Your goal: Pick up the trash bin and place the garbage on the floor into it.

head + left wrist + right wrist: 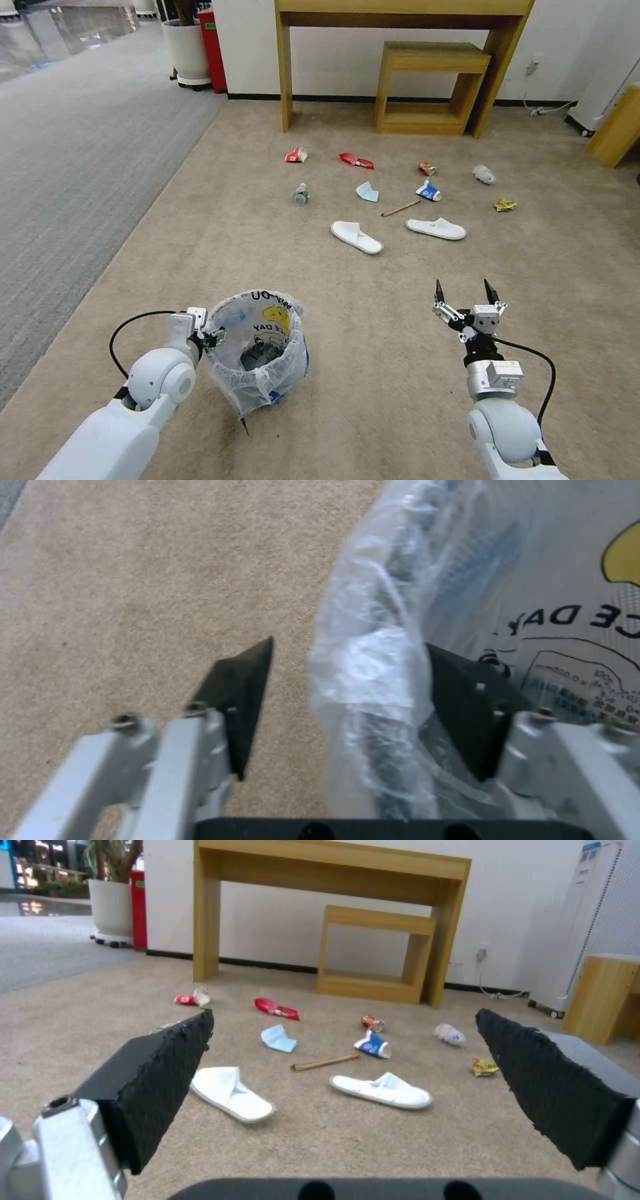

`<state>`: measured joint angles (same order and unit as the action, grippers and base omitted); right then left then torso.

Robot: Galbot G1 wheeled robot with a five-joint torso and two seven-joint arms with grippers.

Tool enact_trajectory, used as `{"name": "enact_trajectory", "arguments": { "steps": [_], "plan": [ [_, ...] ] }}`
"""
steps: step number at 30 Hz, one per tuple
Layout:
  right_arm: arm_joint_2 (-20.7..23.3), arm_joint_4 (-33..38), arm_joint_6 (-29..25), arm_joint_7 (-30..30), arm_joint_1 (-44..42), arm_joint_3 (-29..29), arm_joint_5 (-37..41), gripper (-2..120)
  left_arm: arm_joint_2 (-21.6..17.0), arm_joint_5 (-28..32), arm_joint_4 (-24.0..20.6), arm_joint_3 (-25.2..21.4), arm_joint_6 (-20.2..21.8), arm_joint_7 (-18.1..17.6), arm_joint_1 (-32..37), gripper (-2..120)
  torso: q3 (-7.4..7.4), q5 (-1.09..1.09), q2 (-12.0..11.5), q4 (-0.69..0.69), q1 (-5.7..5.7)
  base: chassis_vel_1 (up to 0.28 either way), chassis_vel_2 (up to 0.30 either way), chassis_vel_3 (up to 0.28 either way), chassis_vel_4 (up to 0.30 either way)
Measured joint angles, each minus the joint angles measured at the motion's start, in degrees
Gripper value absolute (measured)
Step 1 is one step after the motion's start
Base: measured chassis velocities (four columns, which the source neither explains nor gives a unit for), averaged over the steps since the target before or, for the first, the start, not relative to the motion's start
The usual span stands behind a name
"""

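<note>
a small round trash bin (257,353) lined with a translucent white plastic bag stands on the beige carpet floor (373,373) just ahead of the robot, to its left. the left gripper (212,335) is at the bin's near-left rim; in the left wrist view its fingers straddle the bagged rim, one black pad (243,705) outside over the carpet, the other inside against the bag, with a gap on the outer side, and the claw is closing, not yet clenched. the right gripper (465,293) hovers over bare carpet to the robot's right, well apart from the bin, its fingers spread wide and holding nothing.

farther ahead the garbage lies scattered: two white slippers (357,237) nearest, a wooden stick (401,208) between them, a blue mask (367,192), a blue-white crushed cup (429,191), a small bottle (301,194), a red-white crushed cup (297,155), a red wrapper (355,160), an orange can (427,167), a white tissue (484,174) and a yellow wad (505,205). behind them a wooden desk (400,13) with a low wooden stool (430,87) under it stands against the wall. grey striped carpet (73,147) borders the robot's left.
</note>
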<state>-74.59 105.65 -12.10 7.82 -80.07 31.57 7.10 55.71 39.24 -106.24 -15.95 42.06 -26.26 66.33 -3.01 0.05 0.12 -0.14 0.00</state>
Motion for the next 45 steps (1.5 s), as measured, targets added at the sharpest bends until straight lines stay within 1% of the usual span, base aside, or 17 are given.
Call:
{"name": "enact_trajectory", "arguments": {
  "steps": [3,4,6,7,10,13,19,24,26,28,29,31,34,35,39,41,45],
  "plan": [
    [0.1,0.0,-0.1,0.0,0.0,0.0,0.0,100,0.2,-0.3,0.0,0.1,0.0,0.0,0.2,40,0.0,0.0,0.0,0.0,0.0,0.0,0.0,0.0,0.0],
    [0.1,0.0,-0.1,0.0,0.0,0.0,0.0,100,0.2,-0.3,0.0,0.1,0.0,0.0,0.2,40,0.0,0.0,0.0,0.0,0.0,0.0,0.0,0.0,0.0],
    [0.1,0.0,-0.2,0.0,-0.1,0.0,0.0,100,0.2,-0.5,0.0,0.0,0.0,0.1,0.5,30,0.0,0.0,0.0,0.0,0.0,0.0,0.0,0.0,0.0],
    [0.1,0.0,-0.2,0.0,-0.1,0.0,0.0,100,0.2,-0.5,0.0,0.0,0.0,0.1,0.5,30,0.0,0.0,0.0,0.0,0.0,0.0,0.0,0.0,0.0],
    [0.2,-0.2,-0.4,0.0,0.0,0.0,0.0,100,0.2,-0.7,-0.5,-0.5,0.0,0.4,1.2,16,0.0,0.0,0.0,0.0,0.0,0.0,0.0,0.0,0.0],
    [0.2,-0.3,-0.5,0.0,0.0,0.0,0.0,100,0.2,-0.7,-0.9,-1.1,-0.2,0.4,1.8,11,0.0,0.0,0.0,-0.01,0.0,0.0,0.0,0.0,0.0],
    [0.1,-0.3,-0.6,0.0,0.1,-0.3,-0.1,100,0.1,0.6,-2.5,-3.6,-0.1,0.5,3.6,8,0.0,-0.02,0.0,-0.01,0.0,0.0,0.0,0.0,0.0],
    [0.0,-0.4,-0.7,0.0,0.3,-0.7,-0.2,100,1.3,6.4,-6.5,-9.5,0.2,-1.4,6.0,2,0.0,-0.01,0.0,0.0,0.0,0.0,0.0,0.0,0.0],
    [0.0,-0.4,-0.7,0.0,0.4,-0.9,-0.2,100,2.3,10.5,-8.7,-12.4,0.2,-3.6,6.4,1,-0.01,-0.02,0.0,0.01,0.0,0.0,0.0,0.0,0.0],
    [0.0,-0.4,-0.7,0.0,0.4,-0.9,-0.2,100,2.6,11.5,-9.2,-13.1,0.2,-4.2,6.5,1,-0.01,-0.02,0.0,0.01,0.0,0.0,0.0,0.0,0.0],
    [0.0,-0.4,-0.7,0.0,0.4,-1.0,-0.2,100,3.3,14.7,-10.9,-14.9,0.2,-6.3,6.5,1,-0.01,0.0,0.0,0.02,0.0,0.0,0.0,0.0,0.0],
    [0.0,-0.4,-0.7,0.0,0.4,-1.0,-0.1,100,3.6,15.7,-11.4,-15.4,0.2,-7.0,6.6,1,0.0,0.0,0.0,0.01,0.0,0.0,0.0,0.0,0.0],
    [0.0,-0.2,-0.8,0.0,0.2,-1.0,0.0,100,5.2,22.2,-14.8,-19.3,0.2,-10.5,7.2,1,-0.01,-0.01,0.0,-0.02,0.0,0.0,0.0,0.0,0.0],
    [0.0,-0.2,-0.8,0.0,0.2,-1.0,0.0,100,5.2,22.2,-14.8,-19.3,0.2,-10.5,7.2,1,-0.01,-0.01,0.0,-0.02,0.0,0.0,0.0,0.0,0.0],
    [0.0,0.2,-1.6,0.1,0.0,-0.9,0.4,100,7.1,27.6,-18.1,-24.0,0.2,-13.9,8.6,1,0.0,-0.01,0.0,0.01,0.0,0.0,0.0,0.0,0.0],
    [0.2,0.5,-2.3,0.1,-0.3,-0.5,0.9,100,8.8,31.9,-20.7,-27.1,0.2,-17.0,10.3,1,0.0,0.0,0.0,0.0,0.0,0.0,0.0,0.0,0.0],
    [0.4,1.0,-3.1,-0.7,-0.8,0.1,1.7,100,10.1,33.0,-22.4,-28.9,0.2,-17.9,13.0,1,0.0,0.0,0.0,0.01,0.0,0.0,0.0,0.0,0.0]
  ]
}}
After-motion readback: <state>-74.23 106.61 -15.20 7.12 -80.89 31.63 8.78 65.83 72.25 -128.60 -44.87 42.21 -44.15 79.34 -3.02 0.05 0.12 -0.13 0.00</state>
